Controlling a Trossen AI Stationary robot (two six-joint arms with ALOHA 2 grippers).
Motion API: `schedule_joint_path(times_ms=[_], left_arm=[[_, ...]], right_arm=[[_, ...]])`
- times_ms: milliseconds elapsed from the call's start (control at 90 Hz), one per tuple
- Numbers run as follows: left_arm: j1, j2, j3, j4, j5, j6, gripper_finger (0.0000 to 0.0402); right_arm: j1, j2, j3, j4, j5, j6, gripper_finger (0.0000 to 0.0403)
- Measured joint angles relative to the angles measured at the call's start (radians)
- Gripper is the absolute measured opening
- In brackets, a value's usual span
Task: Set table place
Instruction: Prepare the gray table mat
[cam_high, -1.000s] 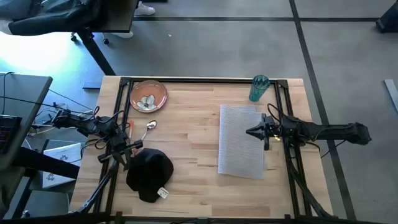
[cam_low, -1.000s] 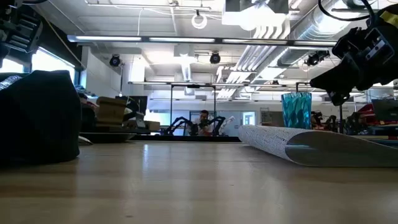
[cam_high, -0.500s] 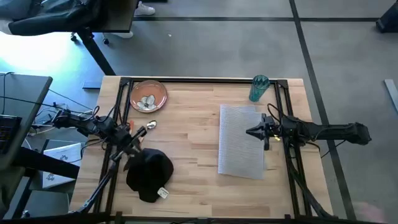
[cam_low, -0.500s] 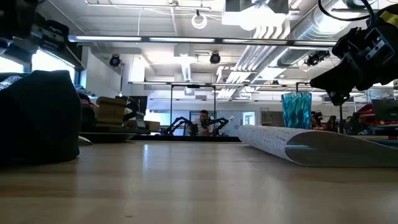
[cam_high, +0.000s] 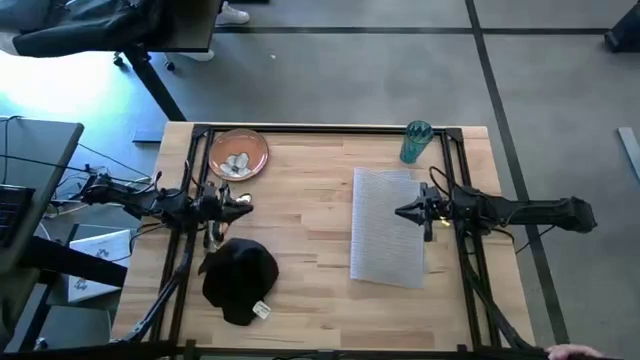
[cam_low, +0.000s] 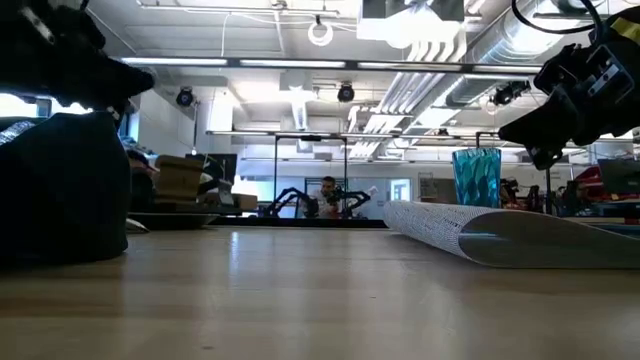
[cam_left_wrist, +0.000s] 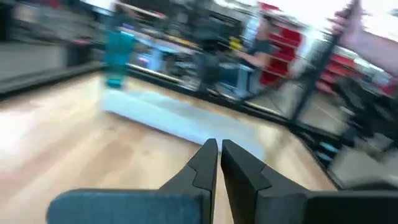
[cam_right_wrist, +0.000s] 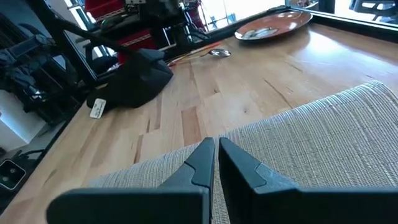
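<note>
Light wood table (cam_high: 310, 210): clenched, empty left gripper (cam_left_wrist: 218, 149) and right gripper (cam_right_wrist: 215, 147), napkin (cam_right_wrist: 134, 79) tag only in high and right wrist views.

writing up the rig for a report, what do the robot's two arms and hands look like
Both arms are dark, near-black jointed tubes with thin black cables running along them. The left hand and the right hand each end in two slim, dark fingers that taper to wedge-shaped tips, set on a broad rounded dark block. No markings are readable on either.

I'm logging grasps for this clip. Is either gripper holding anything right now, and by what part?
Nothing is held. The left gripper and right gripper both have shut jaws with nothing between them.
</note>
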Motion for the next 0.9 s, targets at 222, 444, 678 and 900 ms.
schedule_joint_path(times_ms=[222,444,678,900], left_arm=[[0.0,0.001,0.0,0.007,-0.139,-0.06,0.001],[0.001,0.049,0.0,0.003,-0.161,-0.064,0.001],[0.047,0.2,0.0,0.125,-0.064,-0.081,0.001],[0.095,0.397,0.096,0.201,0.037,0.026,0.001]], right_arm=[[0.0,0.0,0.0,0.0,0.0,0.0,0.0005],[0.0,0.0,0.0,0.0,0.0,0.0,0.0005],[0.0,0.0,0.0,0.0,0.0,0.0,0.0005],[0.0,0.0,0.0,0.0,0.0,0.0,0.0005]])
